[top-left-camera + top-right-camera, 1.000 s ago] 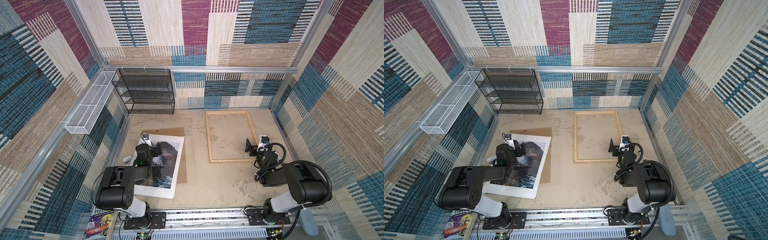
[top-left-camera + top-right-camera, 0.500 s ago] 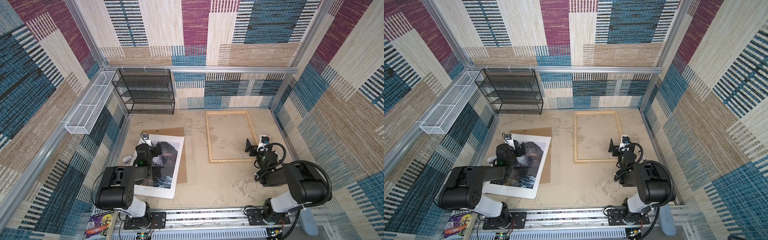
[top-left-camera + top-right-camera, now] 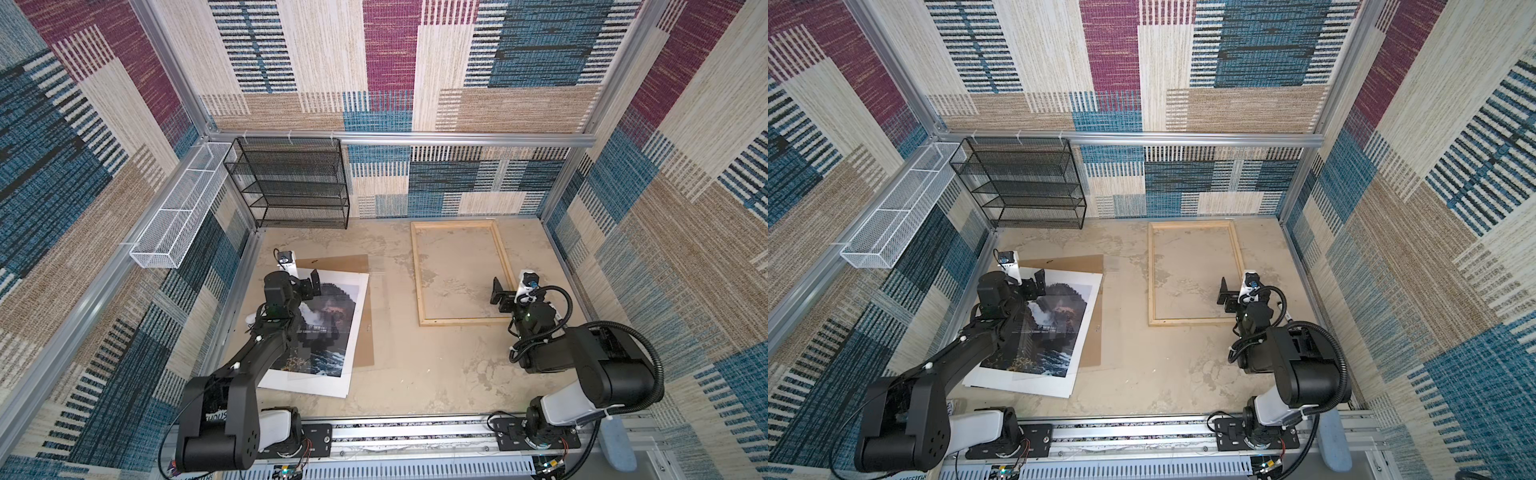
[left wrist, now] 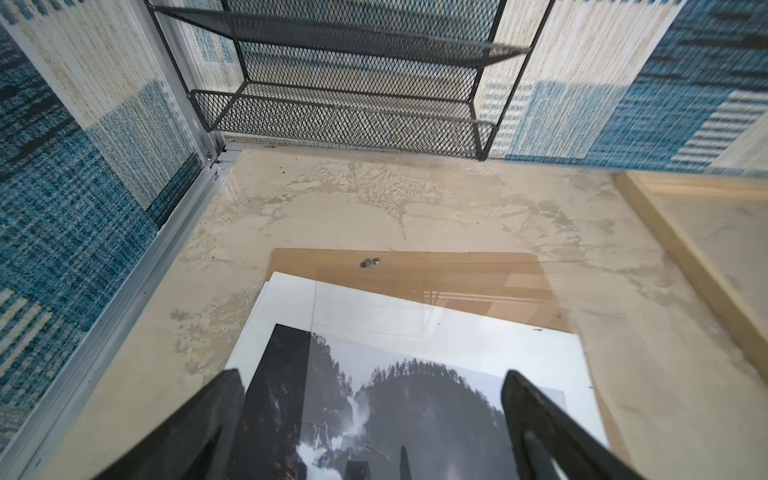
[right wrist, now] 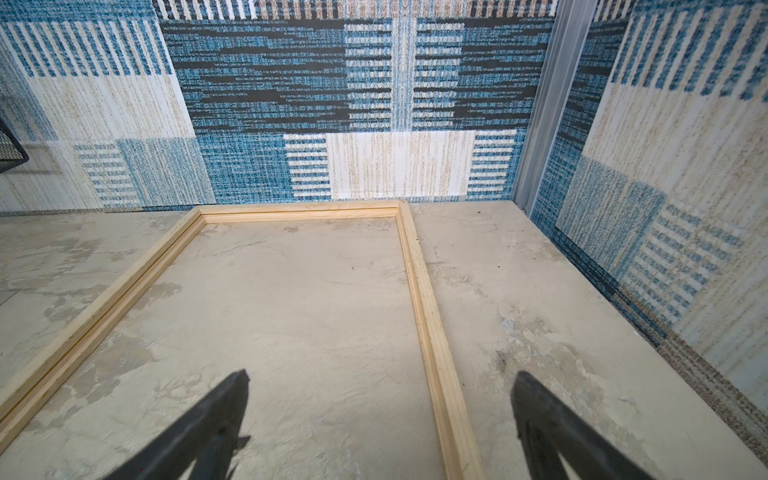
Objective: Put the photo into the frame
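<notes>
Table left: photo partly over backing board; table right: frame lying flat; wire rack behind the photo.

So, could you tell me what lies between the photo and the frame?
The brown backing board juts out, then bare tabletop; both top views show it.

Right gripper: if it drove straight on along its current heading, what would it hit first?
Probably the back wall: the frame's long rail runs ahead below the fingers of the open right gripper. Pointing nearly level, it would pass above the table and that rail; depth is unclear.
</notes>
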Robot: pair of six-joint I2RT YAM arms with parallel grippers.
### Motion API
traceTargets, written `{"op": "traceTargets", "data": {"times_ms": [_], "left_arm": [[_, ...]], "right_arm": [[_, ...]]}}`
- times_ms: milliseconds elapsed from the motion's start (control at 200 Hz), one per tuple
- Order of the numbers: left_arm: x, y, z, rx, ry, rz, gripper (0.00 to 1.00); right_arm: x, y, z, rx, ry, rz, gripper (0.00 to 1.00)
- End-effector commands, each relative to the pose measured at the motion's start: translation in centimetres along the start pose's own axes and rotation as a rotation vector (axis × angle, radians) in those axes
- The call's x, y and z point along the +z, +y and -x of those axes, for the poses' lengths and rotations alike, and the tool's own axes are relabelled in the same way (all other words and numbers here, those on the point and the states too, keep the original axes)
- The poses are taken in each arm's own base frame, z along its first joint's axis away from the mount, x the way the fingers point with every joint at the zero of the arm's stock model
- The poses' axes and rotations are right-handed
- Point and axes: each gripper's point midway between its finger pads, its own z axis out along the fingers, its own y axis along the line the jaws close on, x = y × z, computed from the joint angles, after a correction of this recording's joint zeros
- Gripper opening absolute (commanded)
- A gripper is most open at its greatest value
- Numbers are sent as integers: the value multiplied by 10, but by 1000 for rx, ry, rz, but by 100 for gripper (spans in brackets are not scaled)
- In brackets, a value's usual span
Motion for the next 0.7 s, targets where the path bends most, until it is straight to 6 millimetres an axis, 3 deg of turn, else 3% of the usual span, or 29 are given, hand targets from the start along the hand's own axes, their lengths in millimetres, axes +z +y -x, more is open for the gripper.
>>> {"op": "traceTargets", "data": {"times_ms": [0, 105, 305, 411, 491, 616, 696], "left_arm": [[-17, -10, -5, -185, 79, -46, 100], [-35, -13, -6, -299, 131, -42, 100], [-73, 13, -36, -422, 239, 143, 100], [-85, 20, -51, -438, 310, 201, 100], [-88, 24, -65, -444, 371, 241, 99], [-79, 24, -92, -452, 475, 268, 99], [-71, 22, -106, -452, 544, 273, 99]], "right_arm": [[3, -7, 17, 27, -32, -52, 99], [22, -27, 30, 45, 64, -176, 100], [19, -2, 98, 170, 14, -42, 100], [20, 32, 125, 272, 67, 140, 100], [23, 74, 133, 308, 158, 345, 100], [28, 136, 108, 337, 387, 563, 100], [21, 176, 93, 342, 469, 659, 100]]}}
